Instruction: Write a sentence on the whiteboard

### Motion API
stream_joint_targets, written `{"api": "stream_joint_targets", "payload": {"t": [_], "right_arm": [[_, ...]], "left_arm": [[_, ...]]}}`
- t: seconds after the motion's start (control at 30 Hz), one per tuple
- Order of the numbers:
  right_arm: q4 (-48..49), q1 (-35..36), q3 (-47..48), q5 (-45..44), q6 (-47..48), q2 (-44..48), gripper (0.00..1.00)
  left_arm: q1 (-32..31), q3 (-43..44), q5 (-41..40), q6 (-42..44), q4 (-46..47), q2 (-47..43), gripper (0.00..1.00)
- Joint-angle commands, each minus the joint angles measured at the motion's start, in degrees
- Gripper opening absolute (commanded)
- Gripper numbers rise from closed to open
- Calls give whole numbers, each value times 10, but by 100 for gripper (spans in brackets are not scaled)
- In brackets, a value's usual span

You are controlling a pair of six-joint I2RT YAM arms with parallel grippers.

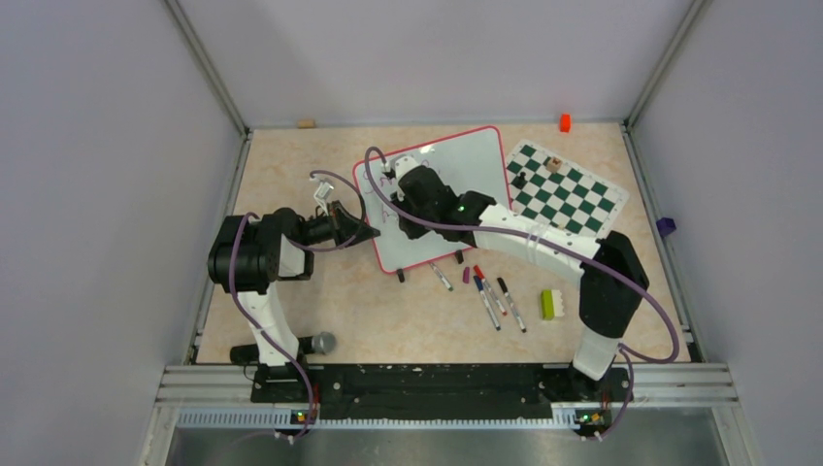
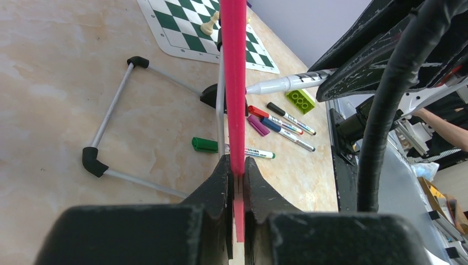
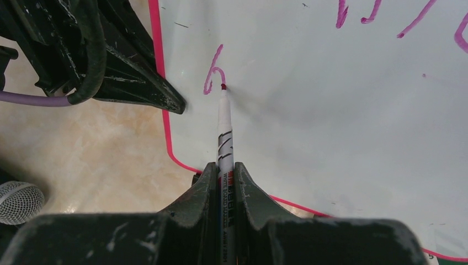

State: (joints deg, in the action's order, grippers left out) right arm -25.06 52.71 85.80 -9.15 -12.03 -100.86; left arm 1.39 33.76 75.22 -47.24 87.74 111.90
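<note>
Pink-rimmed whiteboard [image 1: 466, 160] stands propped mid-surface [image 1: 281, 175], its left edge pinched tight by the left fingers [image 2: 216, 185]. The right fingers [image 3: 200, 193] are clamped on a marker [image 3: 224, 124], tip touching the board. The sentence [image 3: 212, 74] looks only partly written: a few purple strokes above and one letter below, most still to do.

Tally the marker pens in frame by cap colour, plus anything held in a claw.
Green-capped marker: 1
Red-capped marker: 1
Blue-capped marker: 1
Black-capped marker: 1
Uncapped marker, held in the right claw: 1
Total: 5
The loose purple cap is not counted.
</note>
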Motion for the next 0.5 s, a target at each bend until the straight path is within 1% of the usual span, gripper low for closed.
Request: {"api": "stream_joint_targets", "payload": {"t": [0.0,0.47], "right_arm": [[-1,-3,-11,-3,3,14,0],[15,-4,2,48,5,2,0]], "left_arm": [[-11,6,48,22,50,2,0],[-11,6,48,22,50,4,0]]}}
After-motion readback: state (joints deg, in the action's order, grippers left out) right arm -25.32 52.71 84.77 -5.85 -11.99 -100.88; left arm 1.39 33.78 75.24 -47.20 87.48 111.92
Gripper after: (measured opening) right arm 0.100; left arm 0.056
